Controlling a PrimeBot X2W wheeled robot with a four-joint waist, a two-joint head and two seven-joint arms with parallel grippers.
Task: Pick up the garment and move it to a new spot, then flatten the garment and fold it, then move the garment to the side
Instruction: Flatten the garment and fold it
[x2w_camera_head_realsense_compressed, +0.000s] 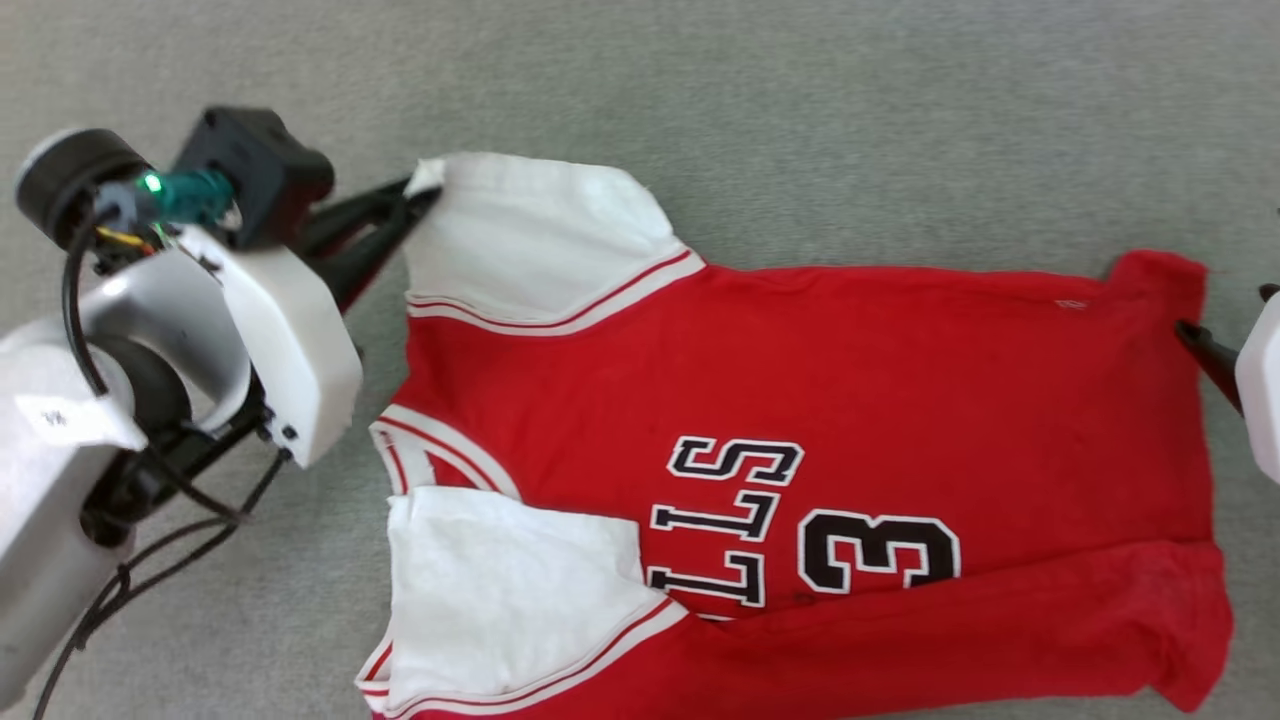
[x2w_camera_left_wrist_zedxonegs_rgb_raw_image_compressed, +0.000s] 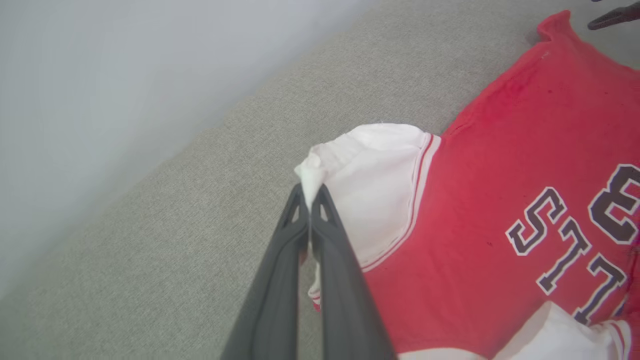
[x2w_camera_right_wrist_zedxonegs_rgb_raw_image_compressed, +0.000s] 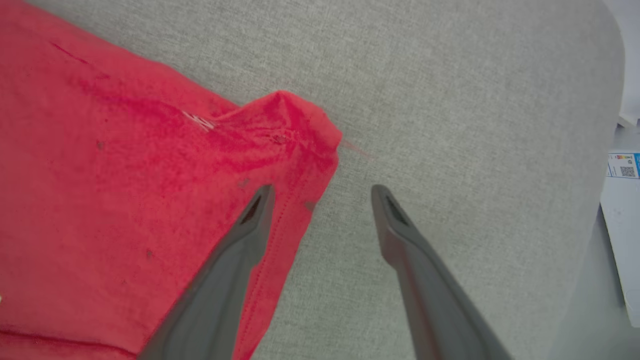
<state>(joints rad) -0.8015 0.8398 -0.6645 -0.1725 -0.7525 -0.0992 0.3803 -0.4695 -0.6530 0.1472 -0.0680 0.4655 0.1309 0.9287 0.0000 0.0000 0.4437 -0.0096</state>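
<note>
The garment (x2w_camera_head_realsense_compressed: 820, 400), a red jersey T-shirt with white sleeves, black letters and a "3", lies spread on the grey fabric surface (x2w_camera_head_realsense_compressed: 700, 90), its near long edge folded over. My left gripper (x2w_camera_head_realsense_compressed: 415, 192) is shut on the tip of the far white sleeve (x2w_camera_left_wrist_zedxonegs_rgb_raw_image_compressed: 370, 175), and the cloth bunches between the dark fingers (x2w_camera_left_wrist_zedxonegs_rgb_raw_image_compressed: 325, 225). My right gripper (x2w_camera_right_wrist_zedxonegs_rgb_raw_image_compressed: 322, 192) stands open at the garment's far hem corner (x2w_camera_right_wrist_zedxonegs_rgb_raw_image_compressed: 295, 120), one finger over the red hem (x2w_camera_right_wrist_zedxonegs_rgb_raw_image_compressed: 260, 210), the other over bare surface. In the head view one right fingertip (x2w_camera_head_realsense_compressed: 1195, 338) shows at the hem's edge.
The grey surface ends at a curved edge (x2w_camera_right_wrist_zedxonegs_rgb_raw_image_compressed: 612, 100) on the right of the right wrist view, with a white object bearing a blue label (x2w_camera_right_wrist_zedxonegs_rgb_raw_image_compressed: 622, 165) beyond it. A pale wall (x2w_camera_left_wrist_zedxonegs_rgb_raw_image_compressed: 100, 75) rises behind the surface in the left wrist view.
</note>
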